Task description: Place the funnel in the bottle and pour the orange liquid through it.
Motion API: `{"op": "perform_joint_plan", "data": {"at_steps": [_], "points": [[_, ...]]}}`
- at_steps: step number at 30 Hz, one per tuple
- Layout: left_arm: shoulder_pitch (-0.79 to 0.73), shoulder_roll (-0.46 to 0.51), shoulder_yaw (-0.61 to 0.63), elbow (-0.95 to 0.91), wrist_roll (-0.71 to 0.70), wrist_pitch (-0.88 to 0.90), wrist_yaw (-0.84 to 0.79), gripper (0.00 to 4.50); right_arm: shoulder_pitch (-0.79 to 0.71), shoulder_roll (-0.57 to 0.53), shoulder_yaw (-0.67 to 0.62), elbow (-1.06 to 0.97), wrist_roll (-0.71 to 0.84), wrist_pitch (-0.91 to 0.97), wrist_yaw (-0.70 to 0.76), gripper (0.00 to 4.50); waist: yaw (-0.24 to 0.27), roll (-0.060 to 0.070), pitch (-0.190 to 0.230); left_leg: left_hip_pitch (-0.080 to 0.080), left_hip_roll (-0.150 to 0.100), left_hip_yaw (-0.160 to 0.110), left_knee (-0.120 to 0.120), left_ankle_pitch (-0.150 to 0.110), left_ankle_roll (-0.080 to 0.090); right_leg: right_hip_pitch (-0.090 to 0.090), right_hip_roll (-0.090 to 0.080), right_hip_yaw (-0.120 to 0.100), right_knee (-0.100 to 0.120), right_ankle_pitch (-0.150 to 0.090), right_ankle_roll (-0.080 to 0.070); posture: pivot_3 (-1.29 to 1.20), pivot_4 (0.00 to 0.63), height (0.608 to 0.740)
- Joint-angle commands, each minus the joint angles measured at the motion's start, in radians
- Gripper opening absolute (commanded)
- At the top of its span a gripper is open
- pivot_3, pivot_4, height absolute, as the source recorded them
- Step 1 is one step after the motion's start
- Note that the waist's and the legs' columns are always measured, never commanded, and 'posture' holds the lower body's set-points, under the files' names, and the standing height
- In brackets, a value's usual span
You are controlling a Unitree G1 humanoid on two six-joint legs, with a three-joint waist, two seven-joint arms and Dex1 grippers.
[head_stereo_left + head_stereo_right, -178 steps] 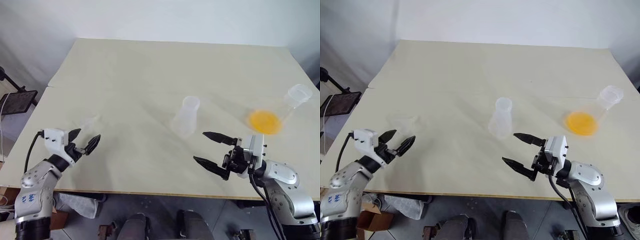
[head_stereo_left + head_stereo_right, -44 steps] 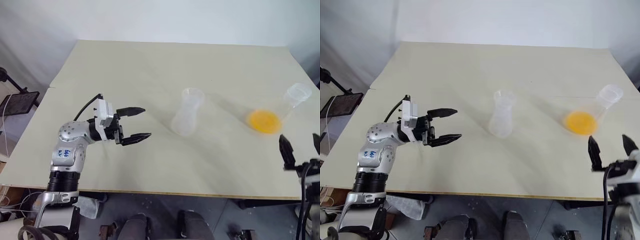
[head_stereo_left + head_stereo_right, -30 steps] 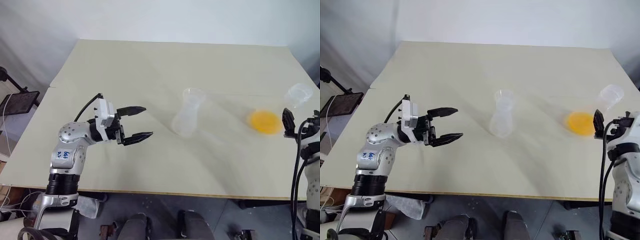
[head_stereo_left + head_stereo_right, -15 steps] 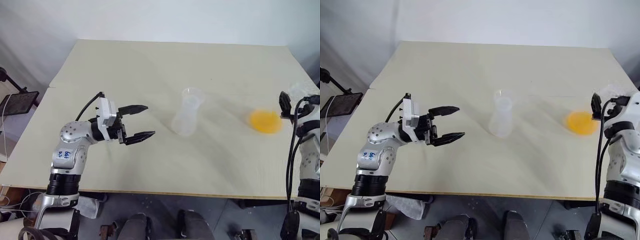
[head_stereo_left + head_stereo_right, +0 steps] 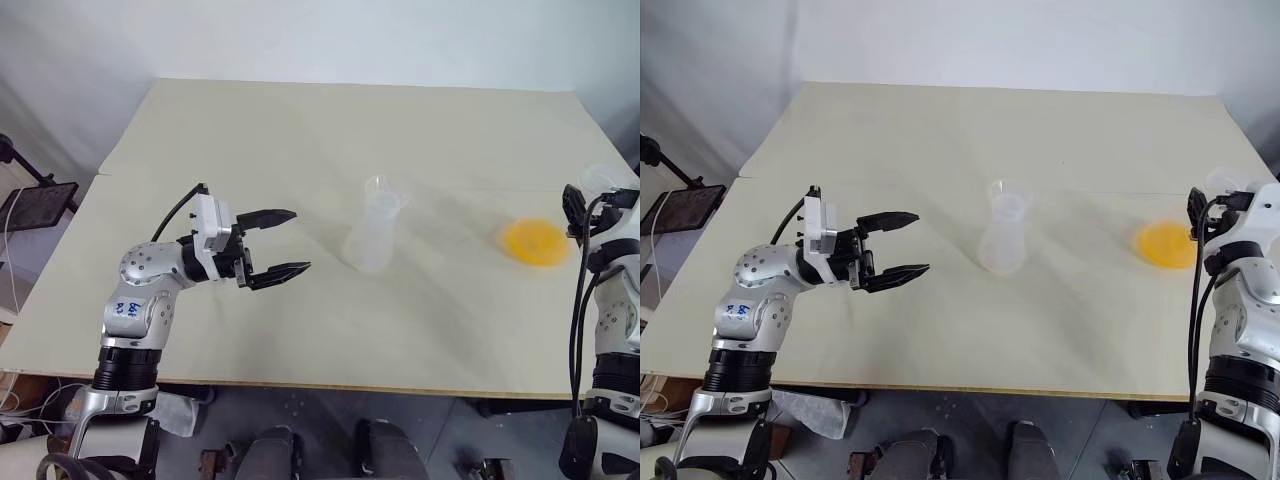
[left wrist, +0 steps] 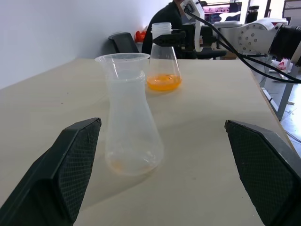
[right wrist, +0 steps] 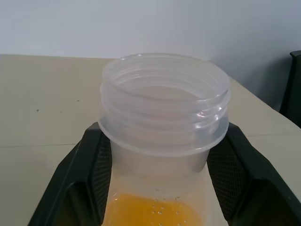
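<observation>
With the right end effector [image 7: 160, 155] clamped on the flask [image 7: 162, 136] neck at the desk [image 5: 300, 150] edge, lift upright toward the funnel-topped bottle [image 5: 372, 238], keeping the orange liquid [image 5: 536, 242] level; left end effector [image 5: 285, 242] is released.

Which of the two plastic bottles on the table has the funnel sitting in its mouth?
The frosted bottle mid-table, funnel in its mouth. The clear flask with orange liquid has an open mouth; the right hand grips its neck.

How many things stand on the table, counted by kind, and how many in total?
Frosted bottle, with the funnel in its mouth: 1
Clear funnel: 1
Clear flask with orange liquid: 1
Total: 3
</observation>
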Motion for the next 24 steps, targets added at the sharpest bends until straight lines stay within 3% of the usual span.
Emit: {"op": "perform_joint_plan", "data": {"at_steps": [1,8,11,17,24], "points": [[-0.010,0.006,0.006,-0.026,-0.018,-0.016,0.000,4.50,-0.017,-0.014,0.002,-0.129,0.033,-0.019,0.042,2.42,-0.001,0.001,0.001,0.000,0.000,0.000,0.000,0.000,0.000,0.000,0.000,0.000,0.000,0.000,0.000,0.00,0.150,0.740],[-0.008,0.011,0.010,-0.013,-0.014,-0.026,-0.002,4.50,-0.057,-0.011,0.121,-0.361,0.053,0.140,0.065,2.42,-0.002,0.003,0.002,0.000,0.001,0.000,0.000,0.000,0.000,-0.001,0.000,0.000,0.000,0.000,0.000,0.00,0.150,0.740],[-0.009,0.010,0.011,-0.008,-0.014,-0.030,0.000,4.50,-0.090,-0.037,0.233,-0.436,-0.046,0.210,0.034,2.42,-0.002,0.003,0.002,-0.001,0.001,0.000,0.000,0.000,0.000,-0.001,0.000,0.000,0.000,0.000,0.000,0.00,0.150,0.740],[-0.004,0.009,0.013,-0.006,-0.011,-0.037,0.010,4.50,-0.093,-0.035,0.414,-0.520,-0.269,0.145,0.005,2.42,0.003,0.003,0.002,-0.002,-0.001,-0.001,0.000,0.000,0.000,-0.001,-0.001,-0.002,-0.001,0.000,0.000,0.00,0.150,0.740],[-0.001,-0.002,0.024,-0.007,-0.028,-0.030,0.037,4.50,-0.100,-0.055,0.493,-0.495,-0.470,0.023,-0.022,2.42,0.001,0.003,0.002,-0.002,-0.001,-0.001,-0.001,0.000,0.000,-0.002,0.000,-0.007,-0.001,0.000,0.000,0.00,0.150,0.740]]}}
